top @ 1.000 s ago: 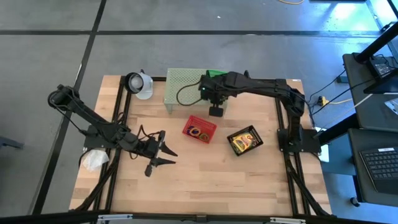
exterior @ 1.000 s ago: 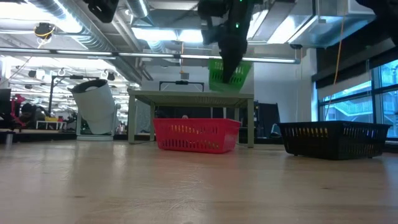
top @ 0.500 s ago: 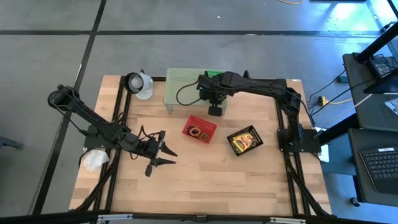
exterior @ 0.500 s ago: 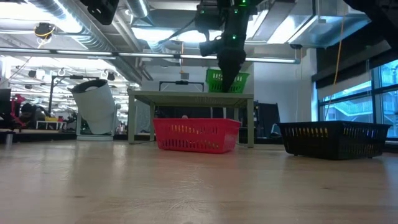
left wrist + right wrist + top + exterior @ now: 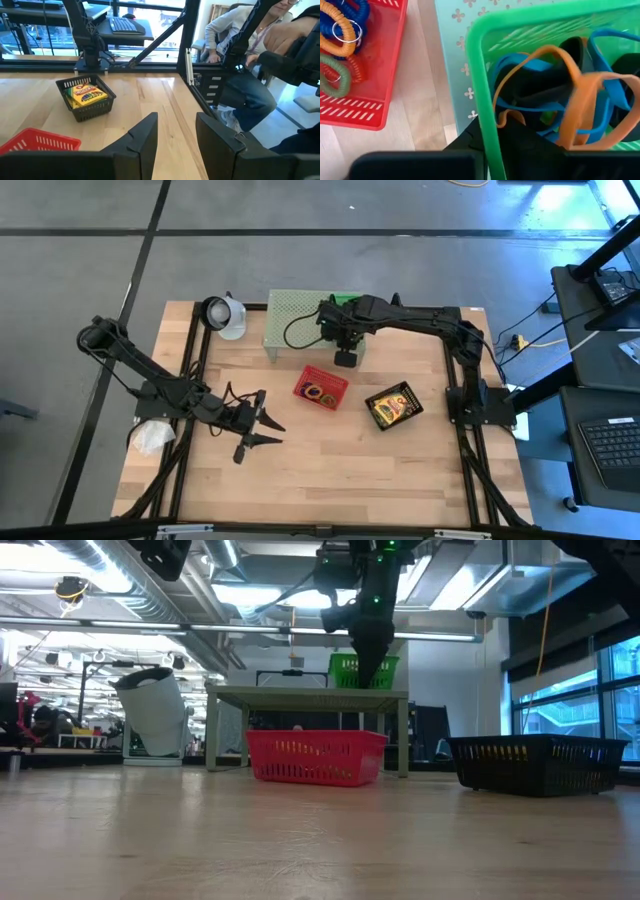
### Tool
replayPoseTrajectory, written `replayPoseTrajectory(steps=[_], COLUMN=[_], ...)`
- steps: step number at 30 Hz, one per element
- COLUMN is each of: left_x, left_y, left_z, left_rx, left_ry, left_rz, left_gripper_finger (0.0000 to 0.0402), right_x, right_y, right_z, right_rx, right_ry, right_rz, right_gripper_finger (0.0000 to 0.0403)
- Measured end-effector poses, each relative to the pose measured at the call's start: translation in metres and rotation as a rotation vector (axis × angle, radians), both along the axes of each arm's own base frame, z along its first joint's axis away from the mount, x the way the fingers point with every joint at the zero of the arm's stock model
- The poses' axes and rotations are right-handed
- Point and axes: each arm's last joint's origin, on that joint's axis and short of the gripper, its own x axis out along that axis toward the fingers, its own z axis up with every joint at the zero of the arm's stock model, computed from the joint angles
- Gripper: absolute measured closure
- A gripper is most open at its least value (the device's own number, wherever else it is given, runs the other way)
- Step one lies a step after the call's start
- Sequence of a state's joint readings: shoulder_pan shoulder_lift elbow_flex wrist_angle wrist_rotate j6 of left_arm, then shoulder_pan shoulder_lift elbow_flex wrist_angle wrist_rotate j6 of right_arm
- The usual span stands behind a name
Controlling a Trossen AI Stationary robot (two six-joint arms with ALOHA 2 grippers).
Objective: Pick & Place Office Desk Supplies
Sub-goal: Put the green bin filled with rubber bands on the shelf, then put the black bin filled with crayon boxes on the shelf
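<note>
- Right gripper [image 5: 346, 352] is over the front edge of the shelf [image 5: 290, 315], fingers pinching the near wall of the green basket [image 5: 530, 30]; grip looks close to letting go
- Green basket stands upright on the shelf top in the low view, holding blue and orange bands [image 5: 580, 95]
- Left gripper [image 5: 262, 427] waits over the left of the table, fingers spread, holding nothing
- Step in hand, by judgement: placing the green basket on the shelf; release appears due
- Next move calls for a full opening, then a straight lift clear of the wall so the basket does not tip or drag
- Red basket [image 5: 320, 387] and black basket [image 5: 394, 404] with the yellow boxes [image 5: 86, 95] rest on the table
- Green basket opens upward; its long axis cannot be told
</note>
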State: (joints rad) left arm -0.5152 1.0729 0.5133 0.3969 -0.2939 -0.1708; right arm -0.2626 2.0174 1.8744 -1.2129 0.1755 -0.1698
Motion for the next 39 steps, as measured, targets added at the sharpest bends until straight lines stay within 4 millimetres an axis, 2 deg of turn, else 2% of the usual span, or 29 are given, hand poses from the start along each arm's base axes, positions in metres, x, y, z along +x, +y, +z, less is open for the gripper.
replayPoseTrajectory(steps=[6,12,20,32,39], left_x=[0.000,0.000,0.000,0.000,0.000], left_y=[0.000,0.000,-0.001,-0.001,-0.001], left_z=[0.000,0.000,-0.001,-0.001,-0.001], left_rx=[0.001,-0.007,-0.011,-0.014,-0.014], left_ry=[0.004,0.007,0.010,0.011,0.012], left_rz=[0.000,-0.007,-0.030,-0.051,-0.051], left_gripper_finger=[0.0274,0.0274,0.0274,0.0274,0.0274], right_x=[0.003,0.002,0.001,0.001,-0.002], right_y=[0.001,0.001,0.004,0.008,0.010], right_z=[0.014,0.038,0.036,0.041,0.075], right_rx=[0.015,0.010,0.035,0.044,0.024], right_ry=[-0.047,-0.104,-0.085,-0.094,-0.185], right_rz=[-0.021,-0.066,-0.122,-0.110,-0.135], right_gripper_finger=[0.0360,0.0310,0.0248,0.0241,0.0241])
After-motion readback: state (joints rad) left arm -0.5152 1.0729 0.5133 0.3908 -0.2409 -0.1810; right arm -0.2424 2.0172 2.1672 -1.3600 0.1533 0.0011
